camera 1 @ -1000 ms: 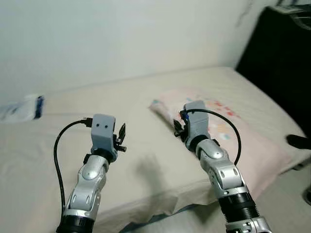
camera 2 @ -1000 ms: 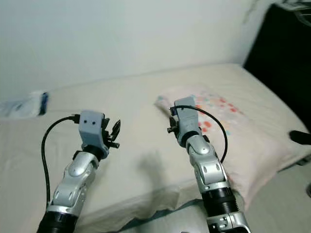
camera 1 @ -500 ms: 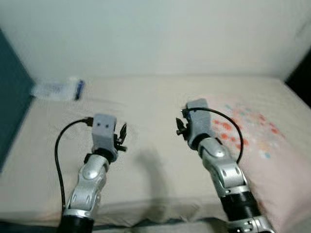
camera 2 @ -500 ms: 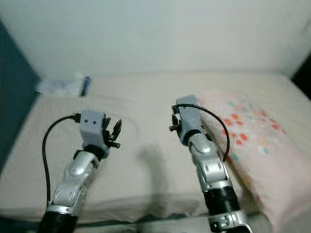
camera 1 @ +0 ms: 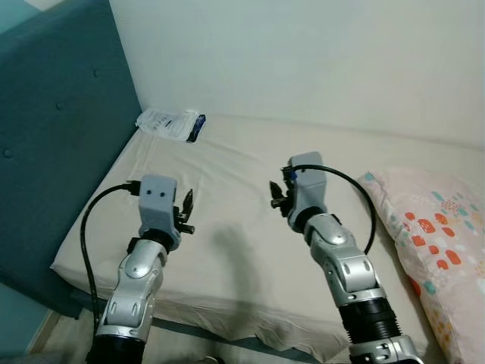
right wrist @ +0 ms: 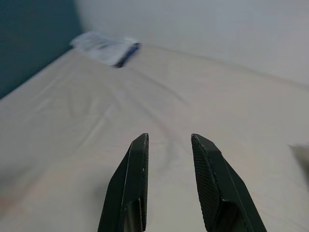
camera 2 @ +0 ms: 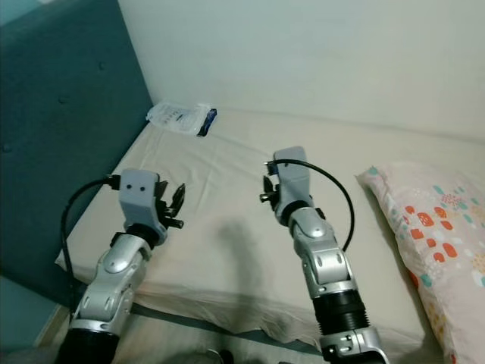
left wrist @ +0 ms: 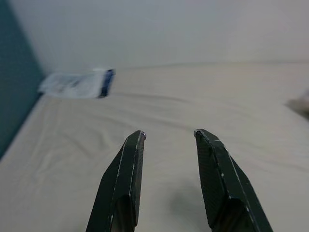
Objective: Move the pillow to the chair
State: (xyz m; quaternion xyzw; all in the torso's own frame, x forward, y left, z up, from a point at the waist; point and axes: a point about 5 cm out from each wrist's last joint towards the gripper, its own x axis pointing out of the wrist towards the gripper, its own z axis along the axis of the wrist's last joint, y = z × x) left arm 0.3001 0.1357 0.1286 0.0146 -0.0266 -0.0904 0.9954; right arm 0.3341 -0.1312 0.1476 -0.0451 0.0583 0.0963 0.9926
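Observation:
A pale pink pillow (camera 1: pixel 436 243) with red and teal spots lies at the right end of the bed (camera 1: pixel 235 189). Both arms are raised over the beige sheet, left of the pillow. My left gripper (left wrist: pixel 167 136) is open with nothing between its fingers. My right gripper (right wrist: pixel 168 137) is open and empty too, and hovers well short of the pillow's near corner (camera 2: pixel 371 176). In the eye views the left gripper (camera 1: pixel 187 212) and right gripper (camera 1: pixel 276 196) point toward the wall.
A teal padded headboard (camera 1: pixel 53 144) stands on the left. A white and blue plastic packet (camera 1: pixel 170 122) lies at the bed's far left corner by the white wall. The bed's front edge (camera 1: pixel 227 322) runs below my arms.
The camera has swung left: the pillow has slid from the middle to the right edge, and the headboard has come into view. Both grippers stay open and shift a little at the same height.

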